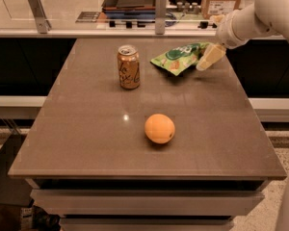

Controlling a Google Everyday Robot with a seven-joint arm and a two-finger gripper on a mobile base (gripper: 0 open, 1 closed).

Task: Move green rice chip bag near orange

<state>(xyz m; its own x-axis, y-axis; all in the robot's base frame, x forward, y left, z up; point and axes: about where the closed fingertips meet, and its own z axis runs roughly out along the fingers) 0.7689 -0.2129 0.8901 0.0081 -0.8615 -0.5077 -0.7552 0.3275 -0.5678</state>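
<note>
Cream gripper [209,57] held at far right of brown tabletop [86,143], grip open. Glossy green wrinkled foil rice chip bag [176,57] lying just left of it. Gold-orange drink can [128,67] stood farther left. Round smooth orange [159,128] set well apart, front-centre.

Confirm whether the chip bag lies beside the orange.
No, the green rice chip bag lies far behind the orange, with the end effector at its right edge.
</note>
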